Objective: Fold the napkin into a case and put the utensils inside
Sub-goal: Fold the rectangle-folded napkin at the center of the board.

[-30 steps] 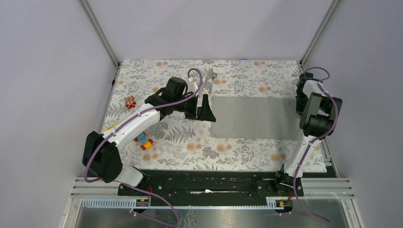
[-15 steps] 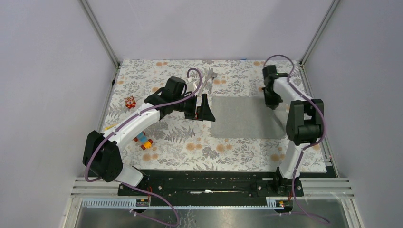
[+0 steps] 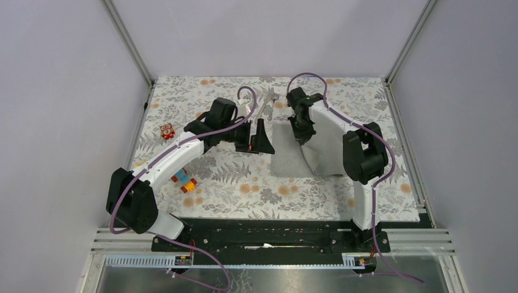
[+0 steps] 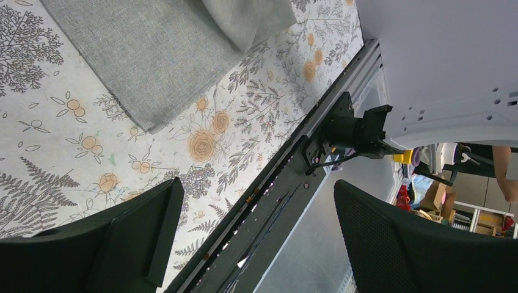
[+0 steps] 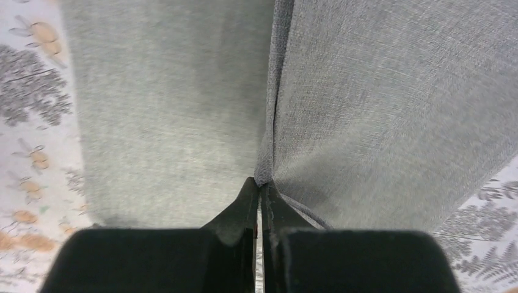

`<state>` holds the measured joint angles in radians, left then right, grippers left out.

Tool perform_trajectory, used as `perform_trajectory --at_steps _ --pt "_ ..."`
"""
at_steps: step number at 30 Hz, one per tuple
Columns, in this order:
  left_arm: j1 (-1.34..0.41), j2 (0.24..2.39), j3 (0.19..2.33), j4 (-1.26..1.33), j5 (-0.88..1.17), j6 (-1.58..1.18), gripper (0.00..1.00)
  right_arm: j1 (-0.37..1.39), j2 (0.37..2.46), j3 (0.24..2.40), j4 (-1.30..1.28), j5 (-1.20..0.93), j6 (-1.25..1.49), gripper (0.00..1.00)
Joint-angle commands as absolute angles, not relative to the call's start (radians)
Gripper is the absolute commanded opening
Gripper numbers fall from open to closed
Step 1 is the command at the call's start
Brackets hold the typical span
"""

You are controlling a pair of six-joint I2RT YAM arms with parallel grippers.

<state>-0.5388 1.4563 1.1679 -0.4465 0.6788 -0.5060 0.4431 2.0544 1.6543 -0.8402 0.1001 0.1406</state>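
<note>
Right end effector [image 3: 303, 132]: we list it as fully closed, both fingers [image 5: 244, 204] pinching a raised edge of the napkin [image 3: 287, 157]. From the right wrist, the grey cloth [image 5: 153, 91] comes up to the fingertips in a sharp crease and fans out flat on either side. Seen from above, this end effector sits over the napkin's far part, near 12 o'clock of the cloth. The stretch it holds is lifted and drawn over towards 9 o'clock, so it slopes down to the cloth's 5 o'clock corner and part of the napkin is doubled over.

Left end effector [image 3: 262, 138]: we list it as spread wide with nothing between its fingers [image 4: 146, 226]. It stands just beside the napkin's 9 o'clock edge; we cannot tell whether it touches the cloth or the tabletop. From the left wrist, a near corner of the napkin [image 4: 153, 55] lies flat on the tablecloth [image 4: 73, 140], with a folded flap above it.

Utensils [image 3: 270, 96]: we log them as silver pieces lying on the tablecloth [image 3: 232, 177] at about 11 o'clock of the napkin, near the far edge, apart from the cloth and close to the left arm's purple cable [image 3: 251, 97].

Other items: a red block [image 3: 167, 130] at 9 o'clock of the tabletop, and small colourful toy blocks [image 3: 185, 182] at about 8 o'clock, both well apart from the napkin.
</note>
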Motion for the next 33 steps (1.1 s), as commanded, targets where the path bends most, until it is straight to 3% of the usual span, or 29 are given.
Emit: perform_trajectory --at_steps 1,12,33 --pt "-0.526 1.454 1.163 -0.398 0.699 -0.510 0.99 0.470 2.068 1.687 -0.848 -0.021 0.197 0.00" --pt "-0.453 1.443 1.149 -0.399 0.666 -0.536 0.99 0.499 2.078 1.671 -0.755 -0.229 0.245 0.00" --pt "-0.446 1.448 1.144 -0.390 0.684 -0.538 0.99 0.509 2.123 1.715 -0.708 -0.274 0.299 0.00"
